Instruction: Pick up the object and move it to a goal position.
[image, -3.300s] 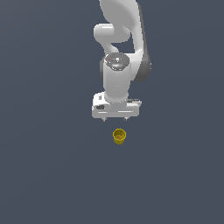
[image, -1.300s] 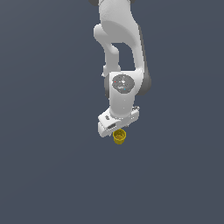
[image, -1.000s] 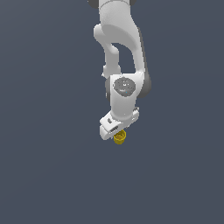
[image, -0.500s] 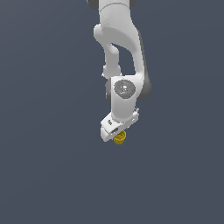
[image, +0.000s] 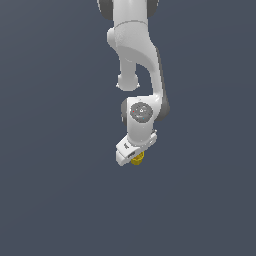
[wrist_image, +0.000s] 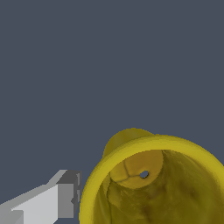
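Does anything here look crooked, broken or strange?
Nothing looks damaged. The gripper is tilted, not pointing straight down, with the yellow cup tucked under it. The cup looks whole, with a small hole in its bottom.

White glossy Panda arm (image: 136, 47) w/ rounded links, dark grey joint bands, a grey round cap (image: 140, 112) at the wrist, blocky white gripper (image: 134, 151) w/ small dark marking, and a white finger (wrist_image: 48, 202) w/ grey pad.
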